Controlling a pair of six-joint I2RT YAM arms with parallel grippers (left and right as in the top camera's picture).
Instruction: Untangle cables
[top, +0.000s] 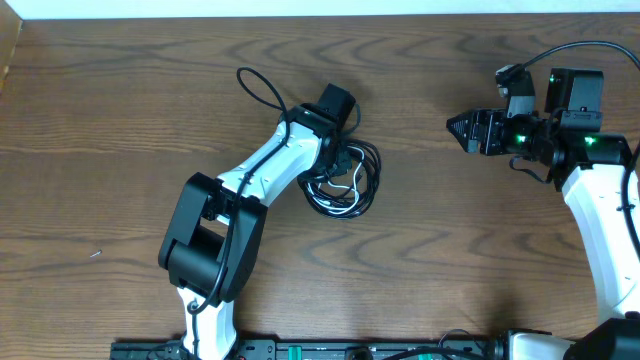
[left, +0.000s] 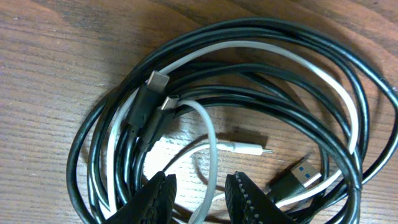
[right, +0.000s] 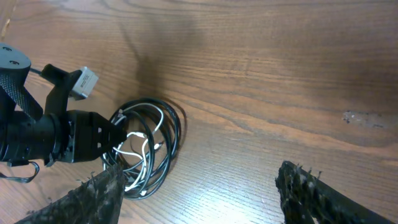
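Observation:
A long black cable (left: 292, 106) and a shorter white cable (left: 208, 134) lie coiled together in one tangled pile on the wooden table (top: 480, 260). The pile sits at the table's middle (top: 345, 180) and shows in the right wrist view (right: 149, 146). My left gripper (left: 199, 199) is open just above the pile, with a loop of the white cable running between its two fingers; in the overhead view the arm covers it (top: 335, 165). My right gripper (top: 455, 130) is open and empty at the far right, well apart from the pile.
Black plug ends (left: 146, 102), a white plug tip (left: 252, 149) and a black USB plug (left: 298, 177) lie inside the coil. The left arm's own thick black wire (top: 258, 85) loops behind it. The table's left edge has a raised wooden rim (top: 8, 50).

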